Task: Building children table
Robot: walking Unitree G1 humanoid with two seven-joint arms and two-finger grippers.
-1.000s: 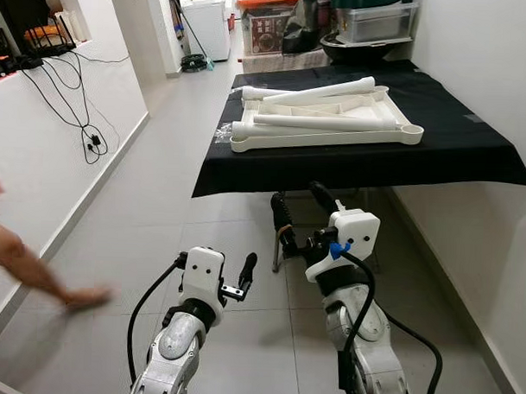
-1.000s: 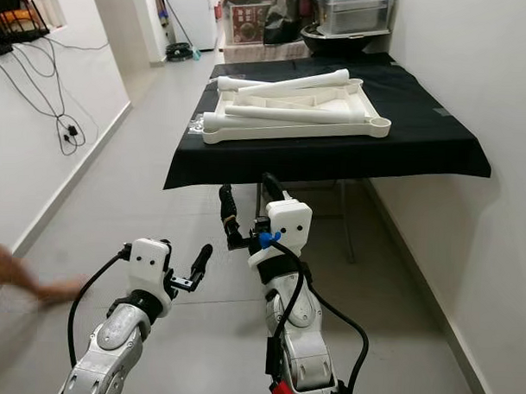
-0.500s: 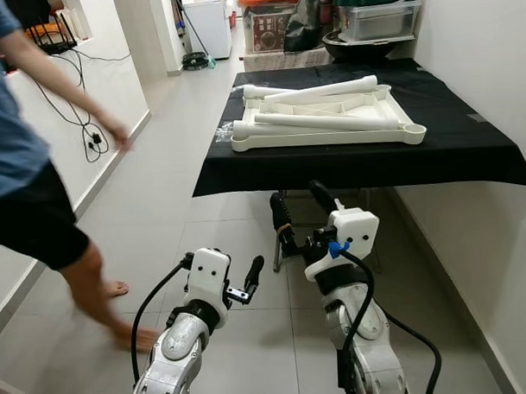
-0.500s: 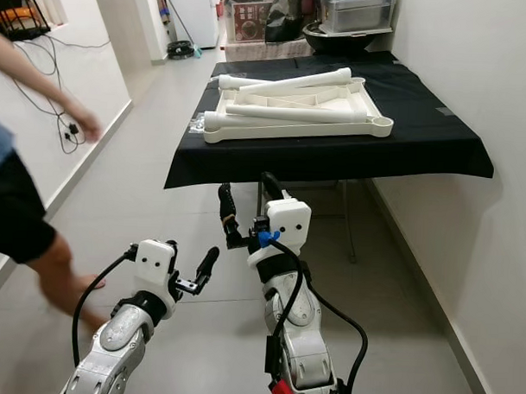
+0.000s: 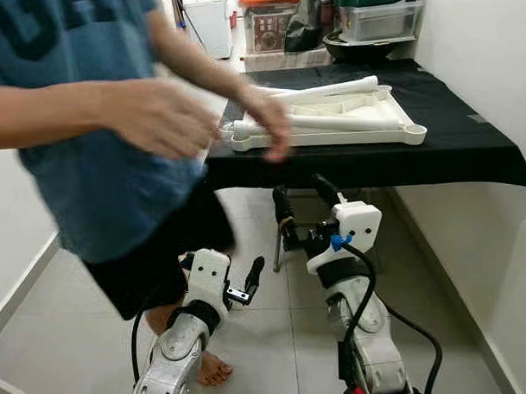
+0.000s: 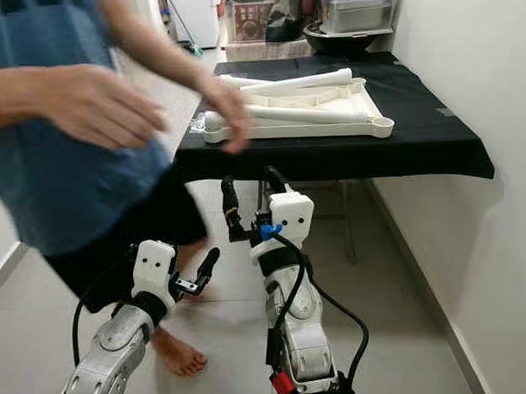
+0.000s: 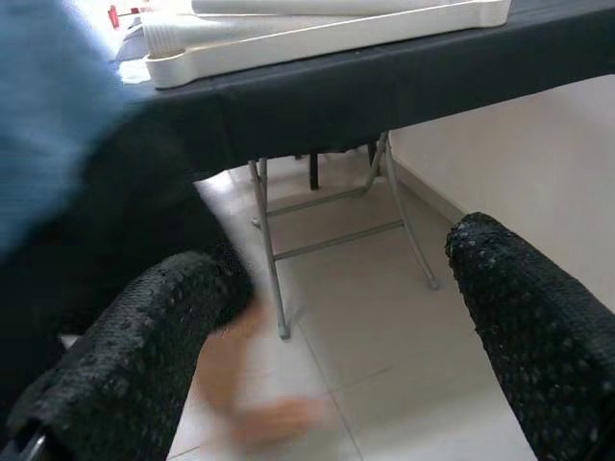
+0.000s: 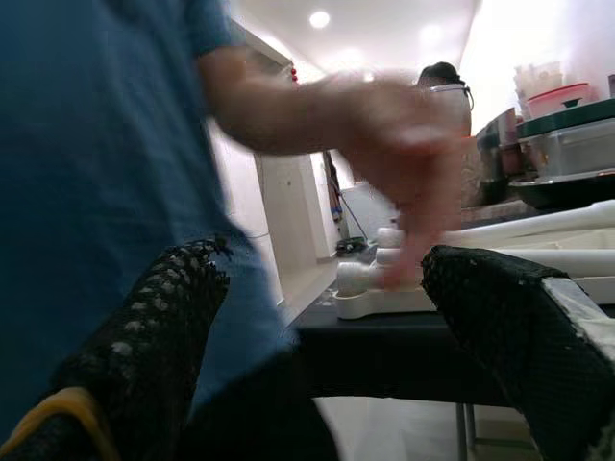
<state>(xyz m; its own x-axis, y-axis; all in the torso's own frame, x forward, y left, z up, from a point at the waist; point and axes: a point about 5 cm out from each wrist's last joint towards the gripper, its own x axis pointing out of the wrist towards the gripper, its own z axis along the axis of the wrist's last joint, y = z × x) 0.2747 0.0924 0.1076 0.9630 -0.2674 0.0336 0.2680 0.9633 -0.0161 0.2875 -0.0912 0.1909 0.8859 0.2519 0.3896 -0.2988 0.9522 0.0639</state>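
Meanwhile, assembly has not begun: the white table parts lie on the black surface, a person crossing before it. Both grippers, left and right, hang wide and empty below; next, wait, then approach.

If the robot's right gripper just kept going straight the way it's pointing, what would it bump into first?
Probably the person. The open right gripper points up toward the table, and in its wrist view the person's blue shirt and blurred hand lie ahead of the white table parts. Depth is unclear.
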